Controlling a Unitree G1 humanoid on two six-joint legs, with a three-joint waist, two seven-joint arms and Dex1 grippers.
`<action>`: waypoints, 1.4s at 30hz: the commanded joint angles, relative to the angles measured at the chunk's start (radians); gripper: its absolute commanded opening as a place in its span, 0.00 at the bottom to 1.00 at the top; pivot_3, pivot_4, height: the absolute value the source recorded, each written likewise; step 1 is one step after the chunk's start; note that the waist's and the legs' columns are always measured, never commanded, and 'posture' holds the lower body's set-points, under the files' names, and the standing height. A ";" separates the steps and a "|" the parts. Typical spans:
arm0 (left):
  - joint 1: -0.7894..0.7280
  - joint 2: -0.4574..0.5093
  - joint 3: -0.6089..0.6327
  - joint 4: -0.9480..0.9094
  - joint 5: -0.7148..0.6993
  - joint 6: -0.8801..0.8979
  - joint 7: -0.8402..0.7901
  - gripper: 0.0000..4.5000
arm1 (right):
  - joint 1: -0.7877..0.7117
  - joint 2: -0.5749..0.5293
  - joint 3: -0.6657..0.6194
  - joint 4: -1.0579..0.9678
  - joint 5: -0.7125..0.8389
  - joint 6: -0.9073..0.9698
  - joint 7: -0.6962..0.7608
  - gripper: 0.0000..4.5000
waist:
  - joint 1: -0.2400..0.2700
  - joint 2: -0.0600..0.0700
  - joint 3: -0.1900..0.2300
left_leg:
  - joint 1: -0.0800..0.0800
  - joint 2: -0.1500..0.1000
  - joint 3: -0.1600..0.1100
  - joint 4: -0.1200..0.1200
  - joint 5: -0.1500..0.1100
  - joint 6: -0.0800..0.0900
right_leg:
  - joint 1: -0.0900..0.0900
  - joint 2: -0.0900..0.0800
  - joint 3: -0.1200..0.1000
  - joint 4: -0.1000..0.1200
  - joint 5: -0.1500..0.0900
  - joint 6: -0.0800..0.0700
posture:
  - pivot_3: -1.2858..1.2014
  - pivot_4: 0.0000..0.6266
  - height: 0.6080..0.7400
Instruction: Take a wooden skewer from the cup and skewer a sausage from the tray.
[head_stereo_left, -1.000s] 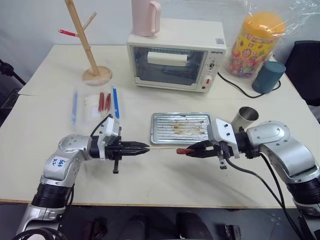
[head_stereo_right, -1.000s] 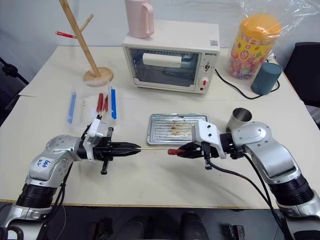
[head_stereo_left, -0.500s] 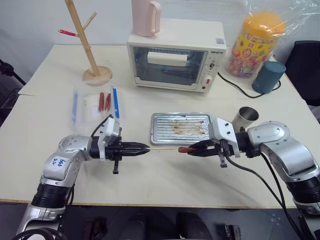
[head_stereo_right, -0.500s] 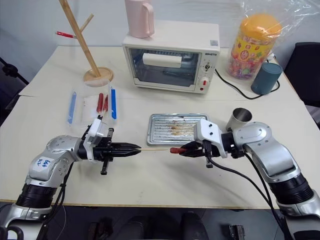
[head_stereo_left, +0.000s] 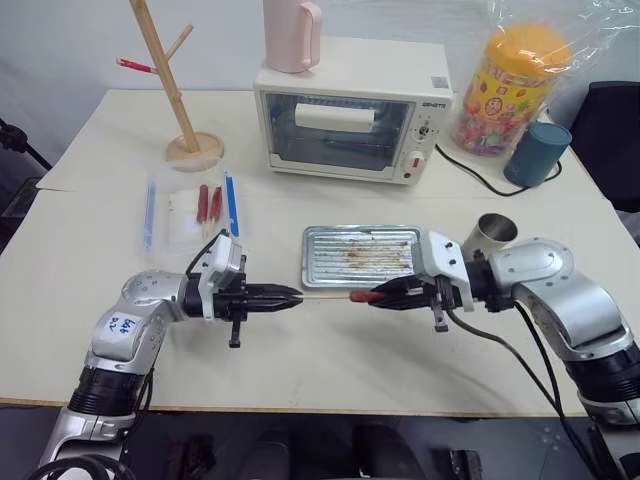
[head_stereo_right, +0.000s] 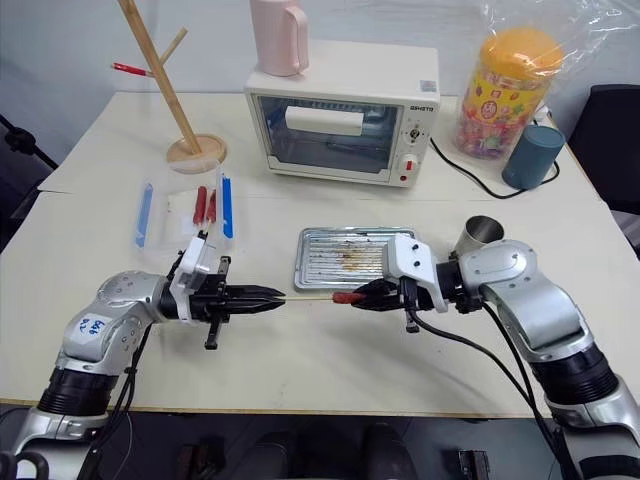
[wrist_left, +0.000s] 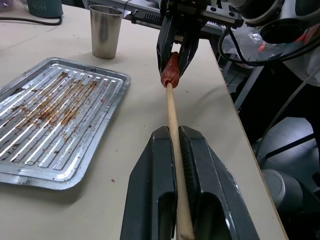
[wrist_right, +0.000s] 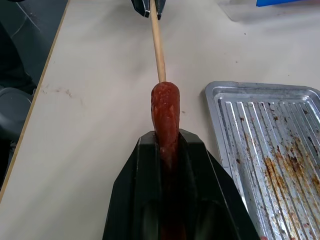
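Left wrist view: we see left end effector (wrist_left: 181, 200) clamping wooden skewer (wrist_left: 172, 125) level, tip meeting sausage (wrist_left: 171, 69), which right end effector (head_stereo_left: 385, 296) grips, aligned end-on for piercing beside tray (head_stereo_left: 310, 262), above surface (head_stereo_left: 330, 350).

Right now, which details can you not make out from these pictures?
- How deep the wooden skewer sits in the sausage: its tip is hidden by the meat.
- Sausage's rear end, right wrist view: covered by the right gripper.
- Skewer's rear end, left wrist view: cut off by the edge at the left gripper.
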 joint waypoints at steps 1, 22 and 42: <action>-0.012 -0.009 -0.001 -0.015 -0.001 -0.016 0.001 0.00 | -0.025 0.007 -0.006 -0.033 0.013 -0.005 0.000 0.09 | 0.000 0.000 0.000 | 0.000 0.000 0.000 0.000 0.000 0.000 | 0.000 0.000 0.000 0.000 0.000 0.000 | 0.52 0.24 1.00; -0.060 -0.097 -0.027 0.031 0.020 -0.034 -0.002 0.00 | -0.089 0.109 0.049 -0.067 0.020 0.106 -0.040 0.14 | 0.000 0.000 0.000 | 0.000 0.000 0.000 0.001 0.000 0.000 | 0.000 0.000 0.000 0.001 0.000 0.000 | 0.52 0.24 1.00; 0.113 -0.182 0.564 -0.008 -0.080 -0.127 0.624 0.00 | 0.381 0.181 -0.573 -0.237 0.333 -0.214 -0.208 0.99 | 0.018 -0.002 0.000 | 0.000 0.000 -0.001 0.001 0.000 0.000 | 0.001 0.000 0.000 0.000 0.000 0.000 | 0.52 0.24 1.00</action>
